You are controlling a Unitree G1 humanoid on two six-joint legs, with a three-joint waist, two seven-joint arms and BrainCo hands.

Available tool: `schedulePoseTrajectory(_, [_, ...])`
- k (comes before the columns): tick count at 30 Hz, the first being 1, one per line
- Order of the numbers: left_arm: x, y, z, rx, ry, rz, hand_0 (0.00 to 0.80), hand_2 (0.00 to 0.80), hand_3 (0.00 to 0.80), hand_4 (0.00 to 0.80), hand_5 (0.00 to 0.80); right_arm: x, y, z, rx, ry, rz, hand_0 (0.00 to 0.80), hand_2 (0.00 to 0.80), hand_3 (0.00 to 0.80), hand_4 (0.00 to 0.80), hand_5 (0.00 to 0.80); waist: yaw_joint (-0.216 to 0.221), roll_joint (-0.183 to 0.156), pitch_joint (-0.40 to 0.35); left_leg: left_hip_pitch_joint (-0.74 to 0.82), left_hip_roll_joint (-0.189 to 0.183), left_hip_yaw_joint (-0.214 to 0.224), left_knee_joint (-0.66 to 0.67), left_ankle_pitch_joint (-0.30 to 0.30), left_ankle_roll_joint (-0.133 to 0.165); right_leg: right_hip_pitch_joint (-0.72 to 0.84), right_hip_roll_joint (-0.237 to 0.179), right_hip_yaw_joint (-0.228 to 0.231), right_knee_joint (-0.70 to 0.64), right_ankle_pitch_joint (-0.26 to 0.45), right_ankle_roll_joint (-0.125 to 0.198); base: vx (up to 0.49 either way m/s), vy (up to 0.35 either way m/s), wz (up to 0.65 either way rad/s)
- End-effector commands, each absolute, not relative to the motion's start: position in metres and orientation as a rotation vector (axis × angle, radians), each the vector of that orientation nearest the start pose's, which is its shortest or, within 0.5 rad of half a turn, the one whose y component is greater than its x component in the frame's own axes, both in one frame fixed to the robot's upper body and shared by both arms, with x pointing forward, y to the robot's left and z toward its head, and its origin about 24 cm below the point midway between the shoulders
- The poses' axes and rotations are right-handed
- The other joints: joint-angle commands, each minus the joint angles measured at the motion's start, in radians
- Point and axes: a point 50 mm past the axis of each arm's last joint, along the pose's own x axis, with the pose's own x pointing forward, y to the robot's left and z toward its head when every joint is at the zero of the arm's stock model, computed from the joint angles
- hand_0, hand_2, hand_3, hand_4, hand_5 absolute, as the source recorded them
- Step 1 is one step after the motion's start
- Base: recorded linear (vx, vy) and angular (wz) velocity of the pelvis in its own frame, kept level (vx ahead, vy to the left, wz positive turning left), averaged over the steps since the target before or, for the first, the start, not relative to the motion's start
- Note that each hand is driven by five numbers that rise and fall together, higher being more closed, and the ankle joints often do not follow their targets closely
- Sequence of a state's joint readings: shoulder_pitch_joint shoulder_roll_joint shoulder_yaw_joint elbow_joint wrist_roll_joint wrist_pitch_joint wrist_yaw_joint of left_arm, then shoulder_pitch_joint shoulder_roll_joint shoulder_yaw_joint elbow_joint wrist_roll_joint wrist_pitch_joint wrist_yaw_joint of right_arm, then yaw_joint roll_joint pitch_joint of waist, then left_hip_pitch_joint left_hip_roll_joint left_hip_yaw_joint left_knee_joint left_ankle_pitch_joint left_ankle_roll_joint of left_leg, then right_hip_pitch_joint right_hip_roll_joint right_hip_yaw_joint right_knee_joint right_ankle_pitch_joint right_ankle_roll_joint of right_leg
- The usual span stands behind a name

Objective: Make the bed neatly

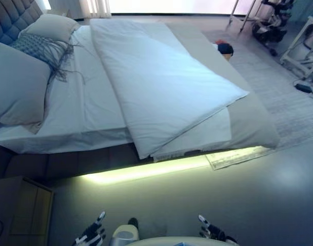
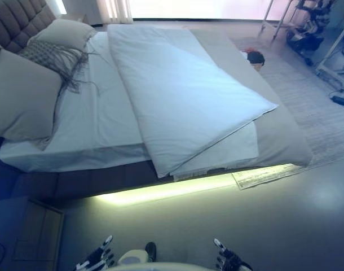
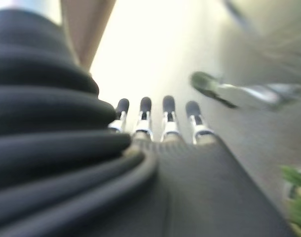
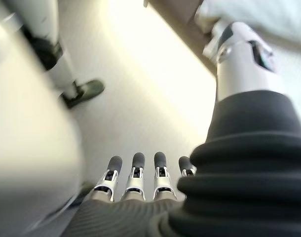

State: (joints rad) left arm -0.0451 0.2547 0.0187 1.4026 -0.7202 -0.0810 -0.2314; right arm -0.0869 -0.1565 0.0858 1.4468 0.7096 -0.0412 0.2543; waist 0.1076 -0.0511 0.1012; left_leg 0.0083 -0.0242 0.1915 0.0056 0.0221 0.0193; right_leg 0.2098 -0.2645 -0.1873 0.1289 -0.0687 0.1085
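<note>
The bed point(image 1: 84, 110) stretches across in front of me, its headboard end off to my left and its foot end to my right, with a lit strip glowing under the near side. A white duvet point(image 1: 161, 82) lies on it askew, folded back on itself; one corner hangs over the near edge of the bed and another points toward the foot end, leaving the white sheet bare along the head end and a grey cover point(image 1: 254, 123) showing at the foot. At the head end sit a large pale pillow point(image 1: 15, 89) by the near corner, a second pillow point(image 1: 54, 25) toward the far corner, and a grey fringed throw point(image 1: 41, 48) between them. A wooden nightstand point(image 1: 23, 210) stands on the floor off the near head corner. My left hand point(image 1: 92, 233) and my right hand point(image 1: 210, 230) hang low over the floor, well short of the bed, fingers straight and holding nothing.
</note>
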Motion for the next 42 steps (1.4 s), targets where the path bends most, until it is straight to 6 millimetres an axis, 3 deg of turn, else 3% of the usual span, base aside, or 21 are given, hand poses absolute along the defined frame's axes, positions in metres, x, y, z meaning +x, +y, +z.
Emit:
schedulePoseTrajectory(1, [0.077, 0.247, -0.161, -0.443, 1.11, 0.419, 0.0, 0.0, 0.0, 0.0, 0.0, 0.108, -0.222, -0.16, 0.5, 1.064, -0.304, 0.0, 0.0, 0.0, 0.0, 0.0, -0.008, 0.039, -0.009, -0.116, 0.015, -0.016, 0.043, 0.031, 0.013, -0.016, -0.002, 0.013, 0.268, 0.134, 0.022, 0.29, 0.318, -0.02])
schedulePoseTrajectory(3, [0.078, 0.249, -0.16, -0.43, 1.115, 0.415, 0.0, 0.0, 0.0, 0.0, 0.0, 0.105, -0.224, -0.16, 0.497, 1.07, -0.317, 0.0, 0.0, 0.0, 0.0, 0.0, -0.025, 0.05, -0.006, -0.089, 0.01, -0.009, 0.037, 0.021, 0.018, -0.09, 0.004, 0.012, 0.306, 0.131, 0.007, 0.245, 0.208, 0.11])
schedulePoseTrajectory(6, [0.082, 0.249, -0.16, -0.43, 1.107, 0.419, 0.0, 0.0, 0.0, 0.0, 0.0, 0.099, -0.229, -0.161, 0.492, 1.087, -0.353, 0.0, 0.0, 0.0, 0.0, 0.0, -0.062, 0.071, 0.015, -0.016, 0.015, -0.012, 0.001, 0.019, 0.004, -0.213, 0.07, -0.022, 0.209, 0.075, -0.025, 0.209, 0.054, 0.1])
schedulePoseTrajectory(7, [0.085, 0.247, -0.16, -0.426, 1.1, 0.412, 0.0, 0.0, 0.0, 0.0, 0.0, 0.098, -0.232, -0.161, 0.507, 1.078, -0.376, 0.0, 0.0, 0.0, 0.0, 0.0, -0.074, 0.072, 0.027, 0.008, 0.007, -0.028, -0.023, 0.014, 0.0, -0.272, 0.092, -0.029, 0.114, 0.082, -0.023, 0.139, -0.084, 0.09])
schedulePoseTrajectory(9, [0.091, 0.247, -0.159, -0.43, 1.079, 0.415, 0.0, 0.0, 0.0, 0.0, 0.0, 0.1, -0.236, -0.159, 0.524, 1.051, -0.399, 0.0, 0.0, 0.0, 0.0, 0.0, -0.097, 0.06, 0.049, 0.036, -0.012, -0.046, -0.049, -0.008, -0.006, -0.352, 0.084, -0.009, -0.014, 0.196, 0.015, 0.117, -0.108, 0.12])
schedulePoseTrajectory(11, [0.096, 0.248, -0.157, -0.438, 1.063, 0.416, 0.0, 0.0, 0.0, 0.0, 0.0, 0.104, -0.239, -0.157, 0.534, 1.031, -0.423, 0.0, 0.0, 0.0, 0.0, 0.0, -0.114, 0.058, 0.064, 0.063, -0.014, -0.042, -0.067, -0.033, -0.014, -0.414, 0.064, -0.026, -0.153, 0.263, 0.043, 0.167, -0.11, 0.13])
schedulePoseTrajectory(16, [0.086, 0.247, -0.16, -0.447, 1.074, 0.441, 0.0, 0.0, 0.0, 0.0, 0.0, 0.1, -0.241, -0.158, 0.546, 1.023, -0.452, 0.0, 0.0, 0.0, 0.0, 0.0, -0.098, 0.056, 0.071, 0.137, 0.011, 0.006, -0.059, -0.084, -0.026, -0.407, 0.0, -0.117, -0.216, 0.28, 0.064, 0.294, -0.181, 0.05])
schedulePoseTrajectory(20, [0.073, 0.25, -0.161, -0.42, 1.103, 0.461, 0.0, 0.0, 0.0, 0.0, 0.0, 0.098, -0.239, -0.159, 0.553, 1.017, -0.44, 0.0, 0.0, 0.0, 0.0, 0.0, -0.089, 0.033, 0.063, 0.152, 0.035, -0.015, 0.007, -0.132, -0.038, -0.322, -0.058, -0.097, -0.181, 0.307, 0.069, 0.304, -0.3, 0.24])
schedulePoseTrajectory(24, [0.065, 0.251, -0.162, -0.41, 1.139, 0.457, 0.0, 0.0, 0.0, 0.0, 0.0, 0.103, -0.238, -0.157, 0.561, 0.997, -0.435, 0.0, 0.0, 0.0, 0.0, 0.0, -0.101, 0.022, 0.043, 0.191, 0.095, -0.031, 0.041, -0.153, -0.078, -0.303, -0.054, -0.055, -0.123, 0.294, 0.077, 0.278, -0.393, 0.42])
schedulePoseTrajectory(27, [0.058, 0.253, -0.163, -0.406, 1.16, 0.46, 0.0, 0.0, 0.0, 0.0, 0.0, 0.106, -0.237, -0.157, 0.561, 1.0, -0.412, 0.0, 0.0, 0.0, 0.0, 0.0, -0.109, 0.022, 0.031, 0.209, 0.136, -0.026, 0.048, -0.132, -0.095, -0.305, -0.02, -0.057, -0.067, 0.25, 0.069, 0.192, -0.354, -0.04])
schedulePoseTrajectory(33, [0.054, 0.245, -0.165, -0.445, 1.148, 0.446, 0.0, 0.0, 0.0, 0.0, 0.0, 0.102, -0.243, -0.156, 0.511, 1.02, -0.407, 0.0, 0.0, 0.0, 0.0, 0.0, -0.129, 0.049, 0.022, 0.199, 0.22, -0.011, 0.101, 0.016, -0.14, -0.294, 0.063, -0.095, -0.036, 0.169, 0.007, 0.122, -0.261, -0.08])
schedulePoseTrajectory(35, [0.056, 0.24, -0.166, -0.465, 1.132, 0.42, 0.0, 0.0, 0.0, 0.0, 0.0, 0.102, -0.245, -0.156, 0.506, 1.012, -0.399, 0.0, 0.0, 0.0, 0.0, 0.0, -0.135, 0.048, 0.017, 0.185, 0.237, 0.034, 0.16, 0.063, -0.156, -0.265, 0.079, -0.13, -0.067, 0.159, -0.018, 0.089, -0.159, -0.12])
schedulePoseTrajectory(36, [0.058, 0.239, -0.165, -0.468, 1.128, 0.405, 0.0, 0.0, 0.0, 0.0, 0.0, 0.102, -0.246, -0.155, 0.501, 1.012, -0.399, 0.0, 0.0, 0.0, 0.0, 0.0, -0.132, 0.048, 0.018, 0.172, 0.222, 0.032, 0.181, 0.053, -0.156, -0.247, 0.086, -0.14, -0.079, 0.152, -0.022, 0.075, -0.093, -0.07])
schedulePoseTrajectory(38, [0.066, 0.233, -0.166, -0.476, 1.113, 0.372, 0.0, 0.0, 0.0, 0.0, 0.0, 0.105, -0.249, -0.154, 0.494, 1.004, -0.407, 0.0, 0.0, 0.0, 0.0, 0.0, -0.112, 0.049, 0.027, 0.103, 0.112, -0.005, 0.156, -0.01, -0.125, -0.219, 0.098, -0.126, -0.096, 0.145, -0.015, 0.061, -0.029, 0.05])
schedulePoseTrajectory(39, [0.07, 0.23, -0.165, -0.471, 1.107, 0.346, 0.0, 0.0, 0.0, 0.0, 0.0, 0.107, -0.251, -0.153, 0.497, 0.994, -0.414, 0.0, 0.0, 0.0, 0.0, 0.0, -0.099, 0.057, 0.041, 0.061, 0.065, 0.002, 0.124, -0.026, -0.119, -0.189, 0.113, -0.113, -0.104, 0.134, -0.009, 0.013, 0.017, 0.06])
schedulePoseTrajectory(41, [0.08, 0.225, -0.164, -0.458, 1.092, 0.302, 0.0, 0.0, 0.0, 0.0, 0.0, 0.113, -0.255, -0.15, 0.49, 0.975, -0.411, 0.0, 0.0, 0.0, 0.0, 0.0, -0.071, 0.064, 0.067, -0.078, 0.019, 0.066, 0.073, 0.009, -0.114, -0.143, 0.14, -0.105, -0.124, 0.112, -0.011, -0.029, 0.031, 0.12])
schedulePoseTrajectory(42, [0.083, 0.225, -0.164, -0.451, 1.089, 0.298, 0.0, 0.0, 0.0, 0.0, 0.0, 0.118, -0.253, -0.149, 0.484, 0.973, -0.408, 0.0, 0.0, 0.0, 0.0, 0.0, -0.059, 0.056, 0.074, -0.111, 0.024, 0.058, 0.082, 0.015, -0.105, -0.134, 0.139, -0.101, -0.137, 0.109, -0.013, -0.035, 0.043, -0.15])
